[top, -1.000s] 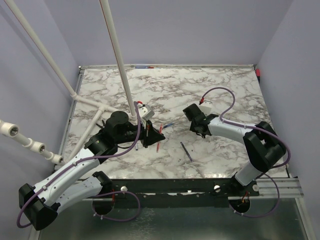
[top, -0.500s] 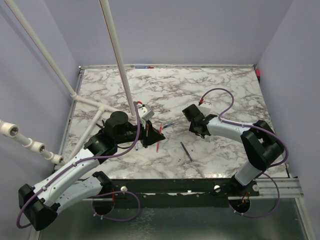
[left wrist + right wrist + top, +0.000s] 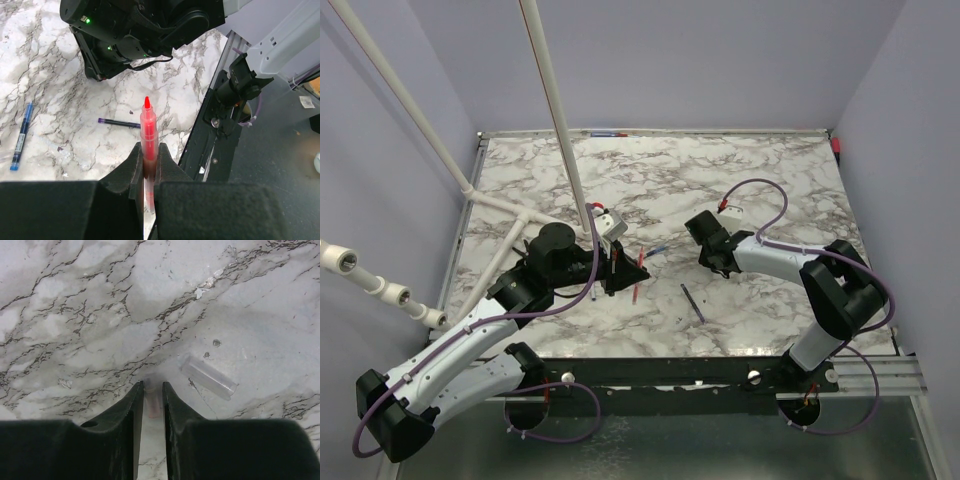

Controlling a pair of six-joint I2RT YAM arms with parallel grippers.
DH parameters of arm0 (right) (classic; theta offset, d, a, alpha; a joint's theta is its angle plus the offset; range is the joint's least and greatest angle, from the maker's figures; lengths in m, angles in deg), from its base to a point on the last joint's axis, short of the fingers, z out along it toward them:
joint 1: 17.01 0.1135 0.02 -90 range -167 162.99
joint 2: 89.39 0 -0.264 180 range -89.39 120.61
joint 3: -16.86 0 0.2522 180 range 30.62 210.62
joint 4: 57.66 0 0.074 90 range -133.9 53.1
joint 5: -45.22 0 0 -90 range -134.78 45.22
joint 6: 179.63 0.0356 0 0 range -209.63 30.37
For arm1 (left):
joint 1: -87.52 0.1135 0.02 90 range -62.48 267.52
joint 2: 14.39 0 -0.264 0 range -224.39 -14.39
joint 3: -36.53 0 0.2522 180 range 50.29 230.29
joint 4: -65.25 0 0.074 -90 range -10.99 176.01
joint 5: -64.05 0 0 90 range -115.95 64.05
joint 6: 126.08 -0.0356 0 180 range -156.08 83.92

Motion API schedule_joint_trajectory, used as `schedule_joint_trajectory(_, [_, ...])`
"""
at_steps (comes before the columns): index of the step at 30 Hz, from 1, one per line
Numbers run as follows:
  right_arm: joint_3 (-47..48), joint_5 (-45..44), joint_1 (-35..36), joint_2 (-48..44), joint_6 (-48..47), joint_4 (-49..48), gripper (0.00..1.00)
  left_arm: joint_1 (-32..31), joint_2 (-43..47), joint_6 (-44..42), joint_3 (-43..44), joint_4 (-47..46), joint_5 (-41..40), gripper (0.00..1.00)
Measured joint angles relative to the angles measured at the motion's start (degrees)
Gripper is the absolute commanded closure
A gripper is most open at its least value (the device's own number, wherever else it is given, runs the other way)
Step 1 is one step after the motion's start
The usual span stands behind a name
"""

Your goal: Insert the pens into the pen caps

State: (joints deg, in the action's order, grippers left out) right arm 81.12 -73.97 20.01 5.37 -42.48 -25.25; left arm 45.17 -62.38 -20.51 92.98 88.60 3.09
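Observation:
My left gripper (image 3: 149, 150) is shut on the red pen (image 3: 148, 125), whose tip points up and away over the table; from above, the red pen (image 3: 637, 290) sticks out below the left gripper (image 3: 638, 272). A blue pen (image 3: 20, 136) and a dark pen (image 3: 119, 123) lie on the marble. My right gripper (image 3: 152, 385) is down at the table, its jaws closing around a pale translucent pen cap (image 3: 152, 401). A second clear pen cap (image 3: 208, 376) lies just to its right. The right gripper (image 3: 710, 262) sits mid-table in the top view.
Long white pipes (image 3: 560, 110) rise from the table's left side near my left arm. The right arm's dark body (image 3: 140, 30) fills the top of the left wrist view. A black rail (image 3: 720, 370) borders the near edge. Small coloured items (image 3: 605, 132) lie along the far edge.
The right gripper's jaws have narrowed and the right arm has edged slightly left. The left arm and red pen have not moved.

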Motion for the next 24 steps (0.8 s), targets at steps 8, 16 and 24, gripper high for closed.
schedule_joint_trajectory(8, [-0.79,0.35,0.00,-0.35,-0.07,-1.33,0.93,0.00,0.11,0.00,0.00,0.00,0.00,1.00])
schedule_joint_trajectory(16, [-1.75,1.84,-0.07,-1.46,-0.70,-2.19,0.99,0.00,0.11,0.00,0.00,0.00,-0.04,1.00])
schedule_joint_trajectory(24, [-2.16,3.04,-0.07,-5.20,-2.21,-1.46,0.99,0.00,0.02,0.00,0.00,0.00,-0.13,1.00])
